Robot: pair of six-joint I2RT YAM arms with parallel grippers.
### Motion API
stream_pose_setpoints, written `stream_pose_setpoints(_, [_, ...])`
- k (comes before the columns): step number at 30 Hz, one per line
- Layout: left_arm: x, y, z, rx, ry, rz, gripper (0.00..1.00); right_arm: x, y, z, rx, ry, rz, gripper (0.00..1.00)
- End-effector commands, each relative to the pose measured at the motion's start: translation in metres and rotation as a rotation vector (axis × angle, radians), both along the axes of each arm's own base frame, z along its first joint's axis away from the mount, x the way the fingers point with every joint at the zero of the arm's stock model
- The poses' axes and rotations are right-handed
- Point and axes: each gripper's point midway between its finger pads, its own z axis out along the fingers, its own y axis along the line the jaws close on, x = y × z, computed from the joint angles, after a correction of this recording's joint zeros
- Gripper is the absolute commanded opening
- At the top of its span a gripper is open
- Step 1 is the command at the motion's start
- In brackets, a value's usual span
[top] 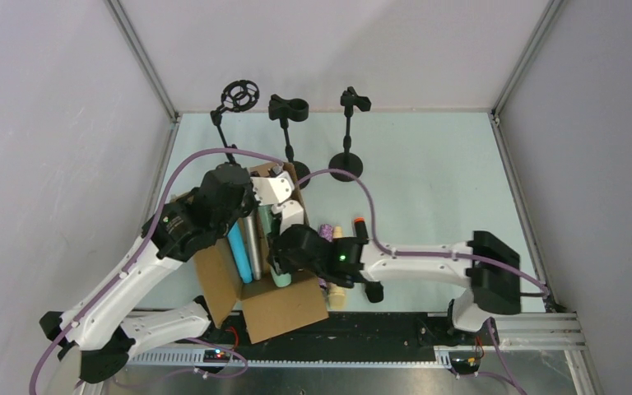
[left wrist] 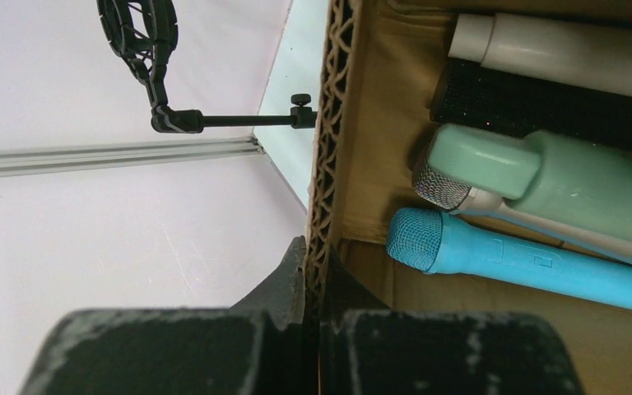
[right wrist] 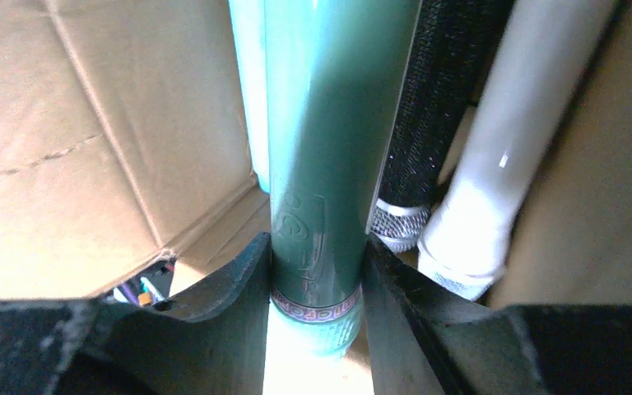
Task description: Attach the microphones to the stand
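A brown cardboard box (top: 284, 309) holds several microphones: blue (top: 239, 253), silver-grey (top: 252, 239) and mint green (top: 281, 278). My right gripper (right wrist: 317, 267) is inside the box, shut on the mint green microphone (right wrist: 329, 123) near its head. My left gripper (left wrist: 315, 271) is shut on the box's corrugated wall (left wrist: 329, 148). In the left wrist view the blue (left wrist: 527, 259), mint green (left wrist: 551, 177), black (left wrist: 543, 103) and white (left wrist: 568, 49) microphones lie side by side. Purple (top: 327, 231), cream (top: 338, 290) and orange-tipped black (top: 360, 227) microphones lie on the table right of the box. Three black stands (top: 347, 132) rise at the back.
The other stands are a ring shock-mount (top: 239, 96) and a clip stand (top: 288, 109). Grey walls close in the teal table (top: 436, 181) on three sides. Purple cables loop over both arms.
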Motion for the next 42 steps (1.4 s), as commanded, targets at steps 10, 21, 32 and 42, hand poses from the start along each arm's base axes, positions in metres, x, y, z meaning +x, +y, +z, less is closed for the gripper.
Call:
stream_pose_setpoints(10, [0.003, -0.006, 0.023, -0.098, -0.089, -0.004, 0.00, -0.049, -0.094, 0.070, 0.037, -0.001, 0.033, 0.00])
stream_pose_setpoints(21, [0.005, -0.009, 0.023, -0.098, -0.083, -0.009, 0.00, -0.032, -0.210, 0.106, 0.055, 0.016, -0.132, 0.00])
stream_pose_setpoints(32, [0.006, -0.010, 0.027, -0.103, -0.088, -0.011, 0.00, 0.029, -0.300, -0.031, -0.322, 0.225, -0.432, 0.00])
stream_pose_setpoints(42, [0.004, -0.008, 0.028, -0.107, -0.093, -0.008, 0.00, 0.042, -0.292, -0.104, -0.485, 0.333, -0.423, 0.00])
